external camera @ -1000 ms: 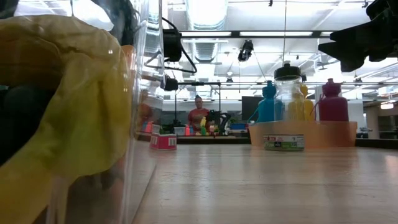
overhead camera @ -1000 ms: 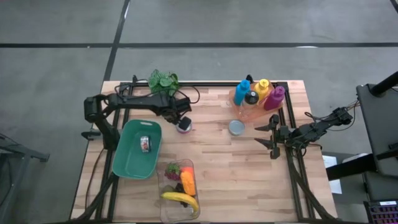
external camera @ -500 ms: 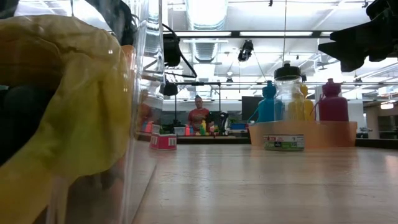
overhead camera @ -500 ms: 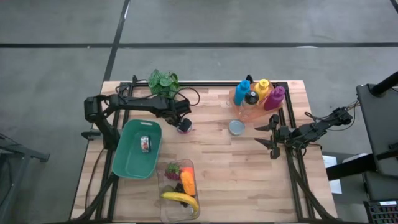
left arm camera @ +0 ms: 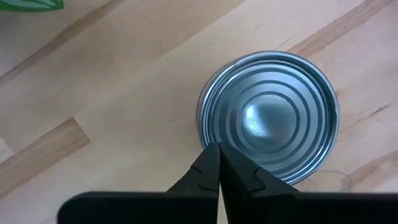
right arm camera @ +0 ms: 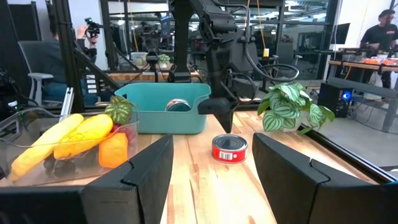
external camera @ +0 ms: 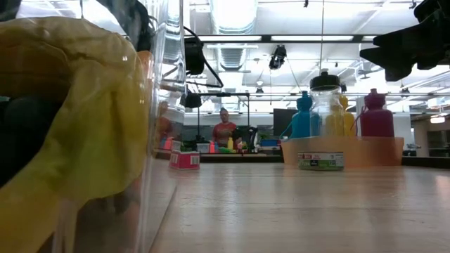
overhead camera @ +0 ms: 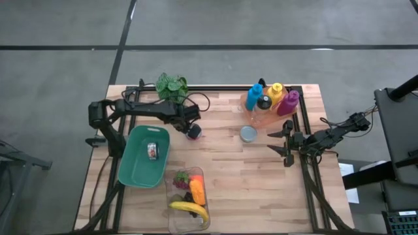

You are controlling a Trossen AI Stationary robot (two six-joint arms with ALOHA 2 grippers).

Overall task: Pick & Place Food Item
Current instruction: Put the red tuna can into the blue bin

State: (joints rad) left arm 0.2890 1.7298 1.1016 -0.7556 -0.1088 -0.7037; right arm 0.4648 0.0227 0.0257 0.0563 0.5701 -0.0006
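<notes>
Can on the worktop, left end effector poised just above it with fingers pressed together.

The can (left arm camera: 268, 118) stands upright on the worktop (overhead camera: 228, 163), right of the green tray (overhead camera: 140, 166) and near the plant (overhead camera: 171, 85). The left end effector (left arm camera: 219, 163) hangs directly over its near rim, pointing down, its fingers closed and holding nothing; the arm reaches in from the left edge across the back of the worktop. The right end effector (right arm camera: 211, 165) waits well apart at the right side, fingers spread and empty, aimed across the worktop toward the can.
</notes>
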